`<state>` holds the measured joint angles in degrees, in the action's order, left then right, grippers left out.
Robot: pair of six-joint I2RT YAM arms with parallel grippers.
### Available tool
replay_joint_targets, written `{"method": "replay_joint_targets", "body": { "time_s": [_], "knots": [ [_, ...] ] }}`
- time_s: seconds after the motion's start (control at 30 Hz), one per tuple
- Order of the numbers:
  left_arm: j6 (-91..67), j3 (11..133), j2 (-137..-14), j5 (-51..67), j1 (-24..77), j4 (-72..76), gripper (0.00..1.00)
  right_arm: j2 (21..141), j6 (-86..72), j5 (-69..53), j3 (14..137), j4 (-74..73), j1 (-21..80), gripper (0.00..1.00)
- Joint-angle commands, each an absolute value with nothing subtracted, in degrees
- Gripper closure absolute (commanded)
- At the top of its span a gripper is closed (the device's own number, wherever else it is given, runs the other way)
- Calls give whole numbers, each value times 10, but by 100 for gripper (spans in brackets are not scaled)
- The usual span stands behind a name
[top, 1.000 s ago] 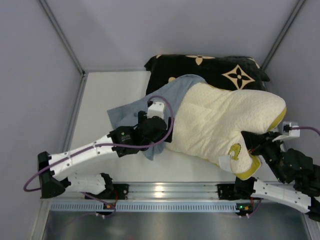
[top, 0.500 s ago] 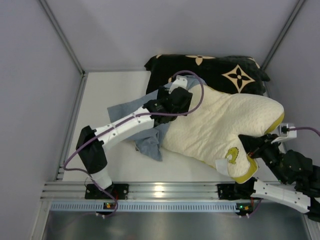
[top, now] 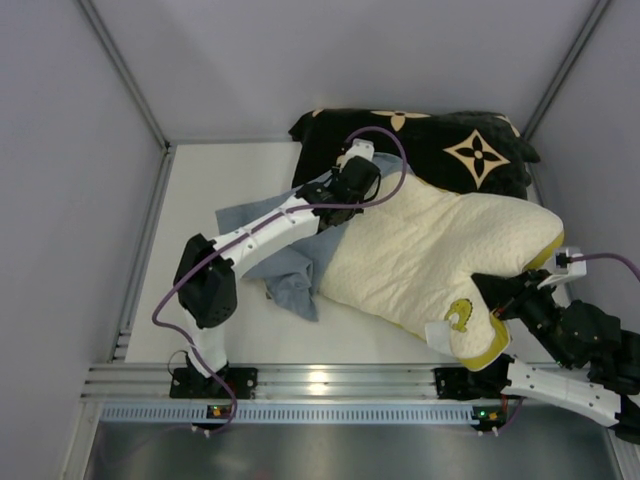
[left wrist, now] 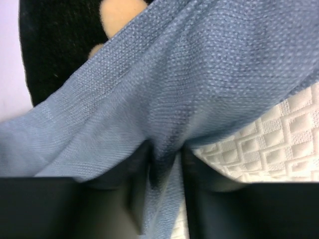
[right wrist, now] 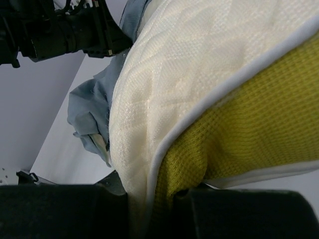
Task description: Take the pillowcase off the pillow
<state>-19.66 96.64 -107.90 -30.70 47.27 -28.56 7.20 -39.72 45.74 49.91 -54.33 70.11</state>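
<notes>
The cream knit pillow [top: 430, 255] lies across the table's right half, its emblem [top: 462, 315] and white tag [top: 437, 332] at the near corner. The grey-blue pillowcase [top: 290, 275] is bunched off its left end and still wraps the far-left corner. My left gripper [top: 362, 178] sits at that corner by the black cushion. In the left wrist view it [left wrist: 164, 159] is shut on a fold of the pillowcase [left wrist: 199, 74], with the pillow [left wrist: 279, 144] just right. My right gripper [top: 500, 298] is shut on the pillow's yellow-green edge [right wrist: 259, 124], shown pinched between its fingers [right wrist: 152, 199].
A black cushion with tan flower motifs [top: 440, 135] lies against the back wall, touching the pillow's far side. Grey walls close in on the table left, right and back. A metal rail [top: 320, 380] runs along the near edge between the arm bases.
My left arm swung from the pillowcase's near-left part to its far end by the black cushion, and its jaws closed on the fabric. The pillow shifted slightly; the right gripper kept its hold.
</notes>
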Motion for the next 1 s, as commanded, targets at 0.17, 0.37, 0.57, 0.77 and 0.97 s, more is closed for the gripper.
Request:
{"method": "replay_joint_targets", "body": {
  "time_s": [0.17, 0.37, 0.57, 0.77, 0.97],
  "knots": [
    [-210, 943, -1061, -266, 431, -255, 100, 67, -408, 433, 519, -519, 710, 100],
    [-231, 856, -953, -328, 424, -258, 100, 68, -404, 431, 525, -522, 710, 100],
    [-254, 774, -839, -330, 336, -294, 100, 57, -371, 382, 569, -521, 710, 100],
    [-247, 726, -767, -323, 243, -327, 100, 39, -364, 337, 626, -530, 710, 100],
    [-247, 692, -715, -325, 177, -371, 100, 49, -367, 388, 631, -548, 710, 100]
  ]
}}
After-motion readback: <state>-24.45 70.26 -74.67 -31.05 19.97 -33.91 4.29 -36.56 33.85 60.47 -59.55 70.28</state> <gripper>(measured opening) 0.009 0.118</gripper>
